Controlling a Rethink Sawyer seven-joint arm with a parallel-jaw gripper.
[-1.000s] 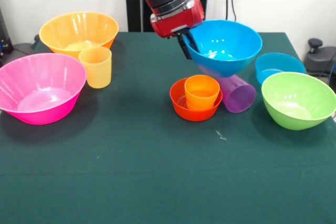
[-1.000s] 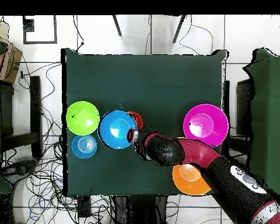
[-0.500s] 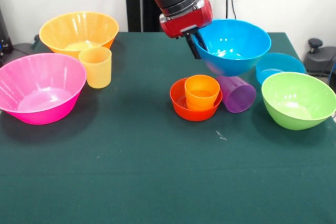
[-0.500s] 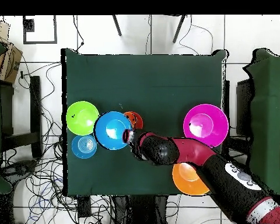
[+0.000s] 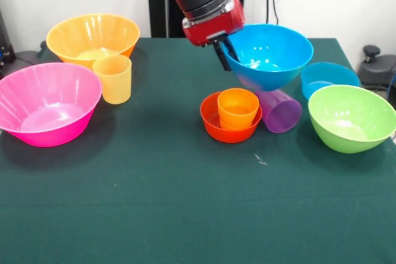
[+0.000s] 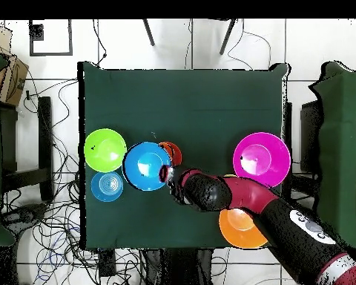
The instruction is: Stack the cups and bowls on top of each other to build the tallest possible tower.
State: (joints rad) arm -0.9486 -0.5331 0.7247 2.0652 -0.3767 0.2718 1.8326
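The gripper (image 5: pixel 221 54) clamps the rim of the medium blue bowl (image 5: pixel 267 55), held aloft above the purple cup (image 5: pixel 281 110) and beside the orange cup (image 5: pixel 238 108) nested in the red-orange bowl (image 5: pixel 213 122).

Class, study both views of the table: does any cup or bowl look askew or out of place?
Yes. The purple cup lies tipped on its side beside the small red-orange bowl, while the yellow-orange cup and orange cup stand upright. The medium blue bowl hangs in the air, gripped at its rim by the end effector.
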